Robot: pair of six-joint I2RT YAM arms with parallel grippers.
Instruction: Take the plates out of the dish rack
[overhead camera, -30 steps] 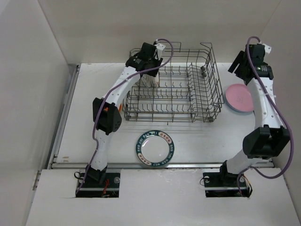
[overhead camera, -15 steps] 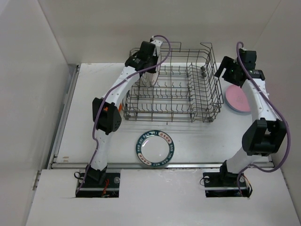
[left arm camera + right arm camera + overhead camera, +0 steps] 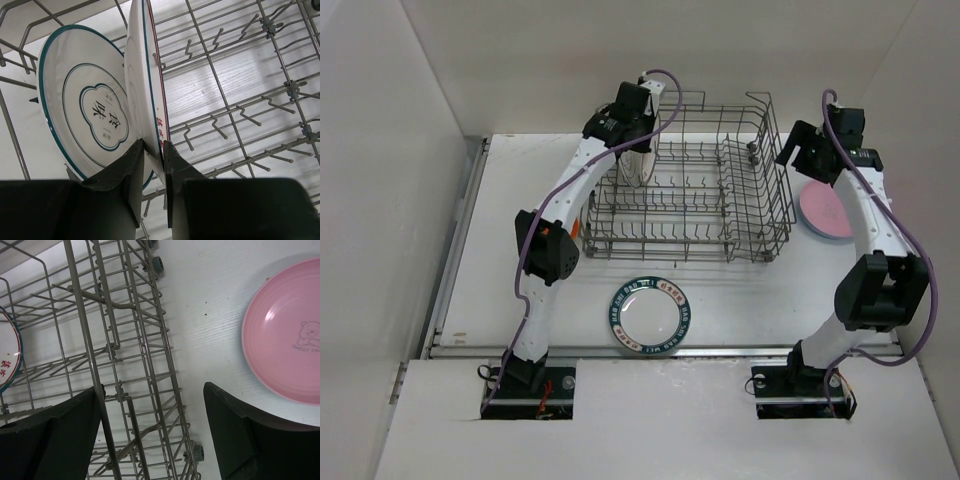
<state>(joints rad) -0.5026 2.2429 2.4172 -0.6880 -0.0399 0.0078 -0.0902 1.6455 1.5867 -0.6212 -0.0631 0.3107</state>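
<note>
The grey wire dish rack stands at the back middle of the table. Two white plates stand upright in its far left corner. My left gripper is shut on the rim of the nearer one, a white plate with a red and teal edge, with one finger on each face. The other plate has teal rings and stands just behind it. My right gripper is open and empty over the rack's right wall. A pink plate lies flat to the right of the rack and also shows in the right wrist view.
A plate with a dark teal patterned rim lies flat on the table in front of the rack. The rack's small wheels sit near the pink plate. White walls close in the table on the left, back and right.
My right gripper has swung left from above the pink plate to the rack's right wall. My left gripper has shifted slightly back and up at the plates.
</note>
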